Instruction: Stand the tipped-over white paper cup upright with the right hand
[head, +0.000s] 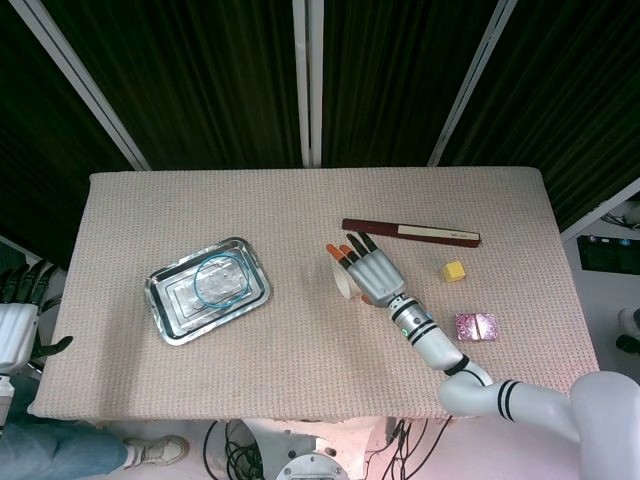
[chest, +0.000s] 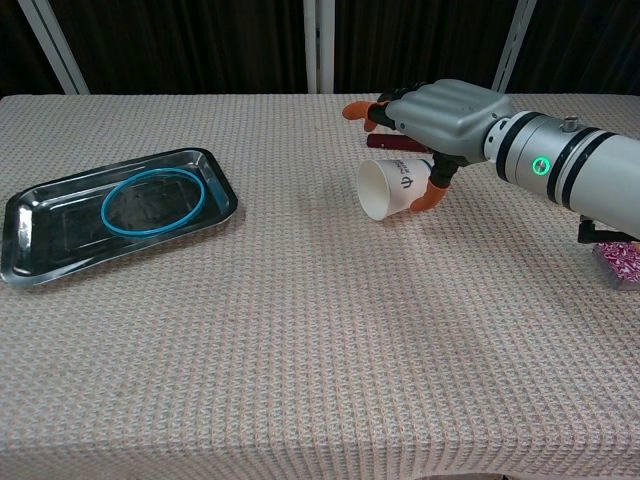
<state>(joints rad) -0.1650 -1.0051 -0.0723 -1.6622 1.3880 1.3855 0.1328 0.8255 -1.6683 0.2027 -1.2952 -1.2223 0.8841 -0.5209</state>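
Note:
The white paper cup (chest: 388, 187) lies on its side mid-table, its open mouth turned to the left. In the head view only its rim (head: 343, 283) shows from under my right hand (head: 371, 271). That hand (chest: 440, 112) hovers palm-down over the cup with its orange-tipped fingers (chest: 356, 109) spread past it. Its thumb hangs down by the cup's base end. The hand does not grip the cup. My left hand (head: 20, 300) hangs off the table's left edge, empty, fingers apart.
A steel tray (chest: 30, 268) holding a blue ring (chest: 150, 205) sits at the left. A dark red stick (head: 410, 232) lies just behind the cup. A yellow cube (head: 454, 270) and a pink patterned block (head: 475, 326) lie to the right.

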